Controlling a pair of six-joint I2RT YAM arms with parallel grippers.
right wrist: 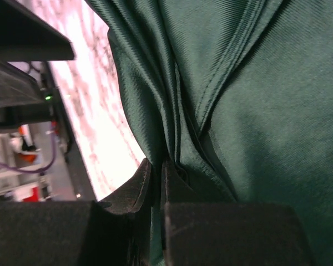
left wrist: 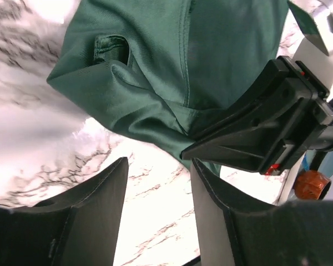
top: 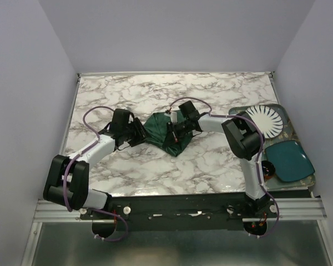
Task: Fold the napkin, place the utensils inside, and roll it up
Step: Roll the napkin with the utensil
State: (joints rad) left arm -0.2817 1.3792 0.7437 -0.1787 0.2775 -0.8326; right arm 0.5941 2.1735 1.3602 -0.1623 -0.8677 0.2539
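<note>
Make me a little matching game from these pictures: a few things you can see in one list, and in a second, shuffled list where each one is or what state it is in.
Things:
1. left tool
2. right tool
3. napkin
4. teal dish

States or places:
A. dark green, bunched up in the middle
B. shut on a fold of cloth
C. open, holding nothing
D. far right, nothing touching it

Pairs: 1-C, 2-B, 3-A, 4-D

Dark green napkin (top: 162, 132), bunched in loose folds, hemmed edges showing, lying mid marble tabletop (top: 211, 94)
</note>
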